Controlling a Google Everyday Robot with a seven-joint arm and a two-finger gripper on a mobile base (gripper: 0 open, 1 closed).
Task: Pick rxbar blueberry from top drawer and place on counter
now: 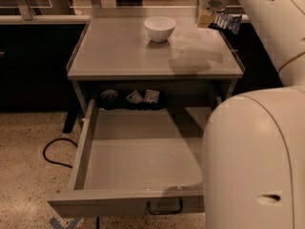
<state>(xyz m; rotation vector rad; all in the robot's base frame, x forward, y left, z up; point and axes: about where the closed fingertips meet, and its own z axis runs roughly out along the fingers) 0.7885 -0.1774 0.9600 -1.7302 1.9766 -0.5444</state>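
My end effector [213, 19] hangs above the counter [119, 56], right of the white bowl [159, 28], clamped on the blue snack bar [228, 23]; the drawer [105, 205] nearer than the bowl stands open.

Counter [119, 51] carries 1 white bowl [159, 27]; hand [217, 20] hovers over its far-right corner.

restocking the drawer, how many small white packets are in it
2. Both lie at the back of the drawer: a left packet and a right packet beside it. More may hide in shadow under the counter. The gripper hangs above the counter's far right corner.
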